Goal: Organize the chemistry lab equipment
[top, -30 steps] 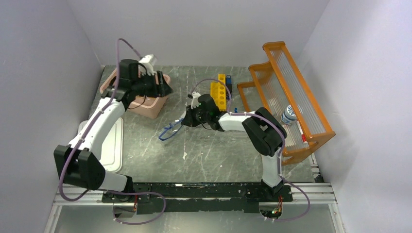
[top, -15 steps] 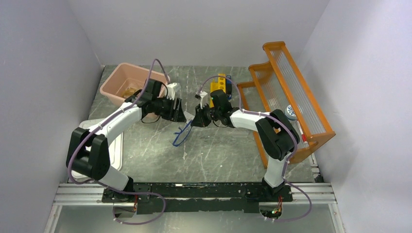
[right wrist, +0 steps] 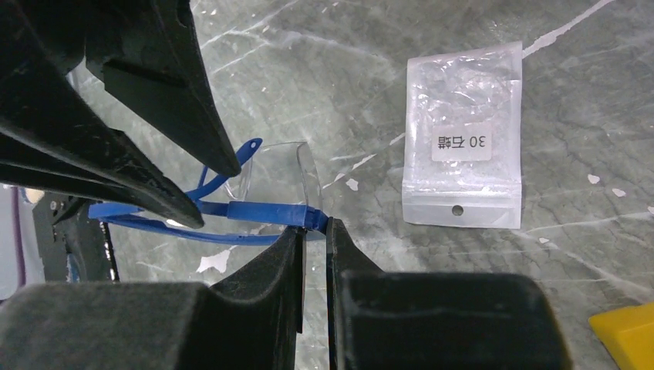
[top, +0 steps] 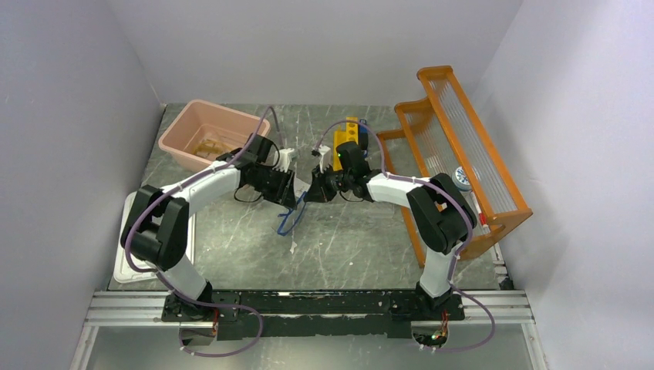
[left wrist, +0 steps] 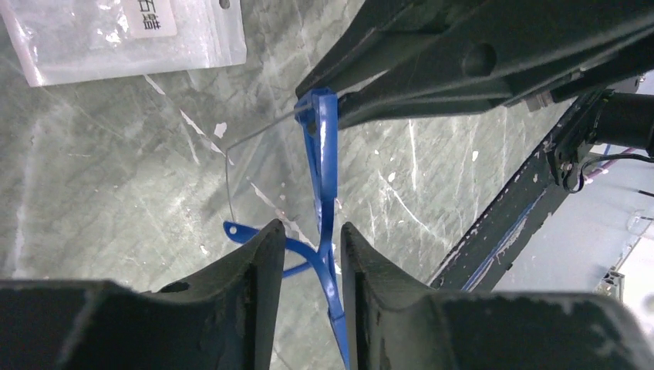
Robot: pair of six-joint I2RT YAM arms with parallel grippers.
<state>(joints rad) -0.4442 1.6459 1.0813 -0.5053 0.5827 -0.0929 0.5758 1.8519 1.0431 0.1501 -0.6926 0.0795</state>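
The blue-framed goggles (top: pixel 291 219) hang at mid-table between my two grippers. My right gripper (right wrist: pixel 314 226) is shut on the goggles' blue frame (right wrist: pixel 262 210) at its hinge corner, with the clear lens above it. In the top view it (top: pixel 315 190) faces my left gripper (top: pixel 291 193). My left gripper (left wrist: pixel 310 227) is open, and one blue temple arm of the goggles (left wrist: pixel 324 177) runs down between its fingers. A white packet (right wrist: pixel 463 162) lies flat on the table beside them; it also shows in the left wrist view (left wrist: pixel 131 38). The other equipment is in view from the top.
A pink tub (top: pixel 204 135) stands at the back left. A white lid (top: pixel 127 231) lies at the left edge. A yellow block with holes (top: pixel 347 139) stands behind the grippers. The orange rack (top: pixel 463 154) fills the right side and holds a small jar (top: pixel 461 179).
My left arm has come down from beside the pink tub to mid-table, up against the goggles. My right gripper has carried the goggles a little to the right and held them there.
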